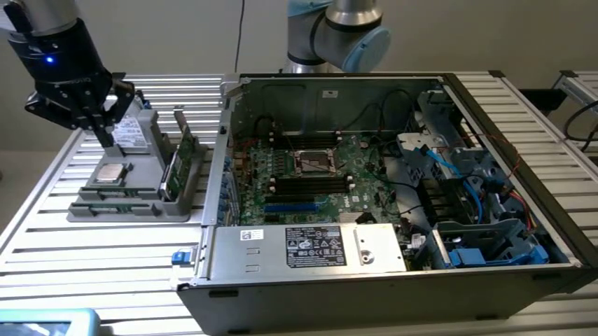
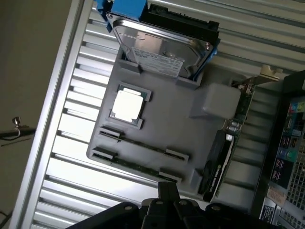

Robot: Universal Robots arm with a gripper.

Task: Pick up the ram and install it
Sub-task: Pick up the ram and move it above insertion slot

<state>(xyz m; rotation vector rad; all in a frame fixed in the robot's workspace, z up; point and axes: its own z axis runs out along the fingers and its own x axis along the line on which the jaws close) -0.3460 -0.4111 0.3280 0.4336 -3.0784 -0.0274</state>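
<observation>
The task looks barely begun. The ram (image 2: 138,167), a long thin green circuit-board stick, stands on edge in a groove of the grey plastic parts tray (image 1: 89,210), along the tray's side that faces the near edge of the slatted metal table (image 1: 84,259). A second stick of the same kind (image 2: 143,144) stands in the groove just beside it. The tray lies toward the table's edge at the exterior view's left. The black two-fingered claw (image 1: 103,136) hangs over this tray with its fingers pressed together and nothing between them. In the wrist view the claw's tip (image 2: 167,191) sits near one end of the nearer stick, but it does not touch it (it is well above). The tray also carries a silver hard drive in a blue bracket (image 2: 159,50), a square silver processor chip (image 2: 127,105) and a dark expansion card on edge (image 2: 220,160), all seated in their places. The open grey computer case (image 1: 374,280) lies on its side just beside the tray, toward the exterior view's right. It shows the large green motherboard (image 1: 323,189) with its long black memory slots (image 1: 311,183), and as far as I can make out no stick stands in them. So I judge that nothing is done: the stick is not yet lifted, and both carrying it across and seating it remain.
</observation>
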